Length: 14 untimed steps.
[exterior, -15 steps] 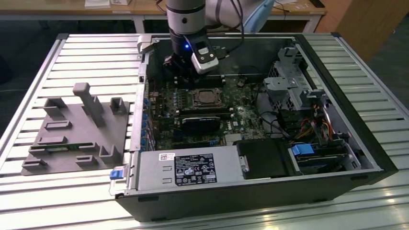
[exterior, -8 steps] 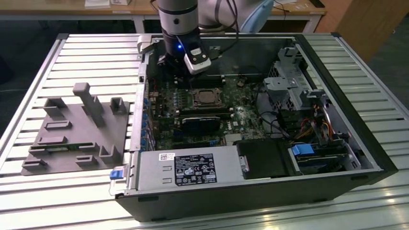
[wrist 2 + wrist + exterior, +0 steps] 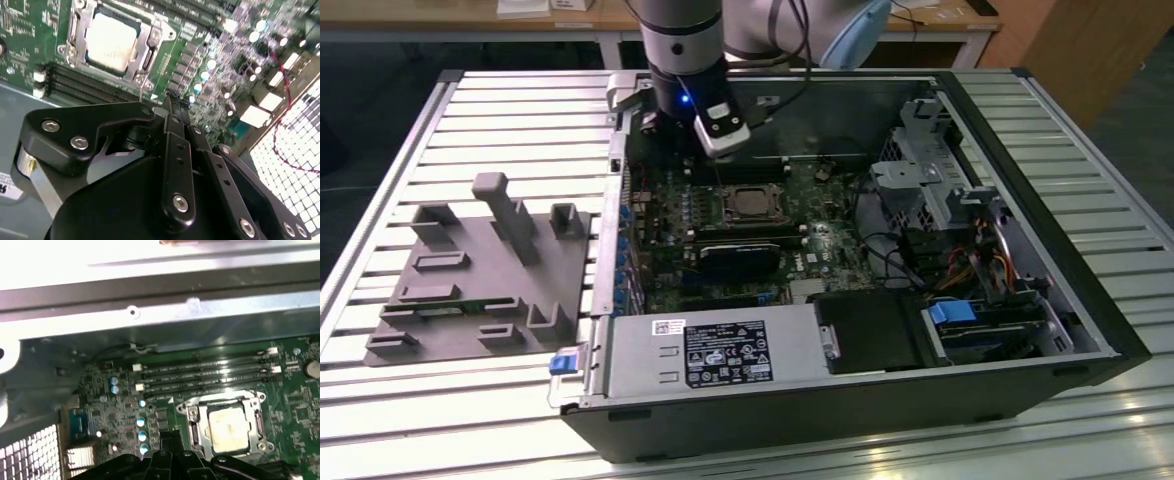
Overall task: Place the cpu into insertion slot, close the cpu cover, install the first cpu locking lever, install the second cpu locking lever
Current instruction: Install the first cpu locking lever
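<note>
- Second wrist view: the gripper has its jaws closed, tips pressed together with nothing between them. They hang over the green motherboard, off the socket. The cpu, pale top up, sits in the insertion slot, just past the tips and off to one side, the one the memory slots are on.
- Same view: the cpu cover looks to lie flat, framing the chip. I can't tell whether either lever is latched. The chip is square, so there is no long axis; the nearest line to go by is the memory slots running along one edge of the socket.
- First wrist view: from the opposite side, the closed tips are beside a row of round capacitors, and the socket is just across from them. It also shows the pale case wall beyond the memory slots, which the other wrist camera misses.
- Exterior view: this gives the whole layout. The arm drops in from the top of the frame into the open computer case on the slatted surface. The socket is at frame centre, a little below the gripper and towards the exterior view's right. Chip detail is lost here; the wrist views carry it.
</note>
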Motion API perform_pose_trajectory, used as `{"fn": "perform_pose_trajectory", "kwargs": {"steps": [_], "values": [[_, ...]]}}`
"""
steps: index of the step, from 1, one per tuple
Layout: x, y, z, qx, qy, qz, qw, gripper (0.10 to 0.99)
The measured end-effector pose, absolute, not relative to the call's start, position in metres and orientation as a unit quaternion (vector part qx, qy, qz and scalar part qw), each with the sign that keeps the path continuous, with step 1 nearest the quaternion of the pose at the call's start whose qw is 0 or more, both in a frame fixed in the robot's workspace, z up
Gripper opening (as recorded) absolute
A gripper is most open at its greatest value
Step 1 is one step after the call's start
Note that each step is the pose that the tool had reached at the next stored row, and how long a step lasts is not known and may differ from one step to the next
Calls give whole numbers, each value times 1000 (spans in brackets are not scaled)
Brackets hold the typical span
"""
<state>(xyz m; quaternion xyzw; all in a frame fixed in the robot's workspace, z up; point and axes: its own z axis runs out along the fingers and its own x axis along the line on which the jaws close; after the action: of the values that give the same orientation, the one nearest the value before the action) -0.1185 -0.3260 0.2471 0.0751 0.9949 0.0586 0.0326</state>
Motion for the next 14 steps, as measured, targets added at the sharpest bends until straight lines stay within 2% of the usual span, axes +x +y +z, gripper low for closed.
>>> {"fn": "perform_pose_trajectory", "kwargs": {"steps": [14], "values": [[-120, -326, 247, 78, 986, 144, 26, 102]]}}
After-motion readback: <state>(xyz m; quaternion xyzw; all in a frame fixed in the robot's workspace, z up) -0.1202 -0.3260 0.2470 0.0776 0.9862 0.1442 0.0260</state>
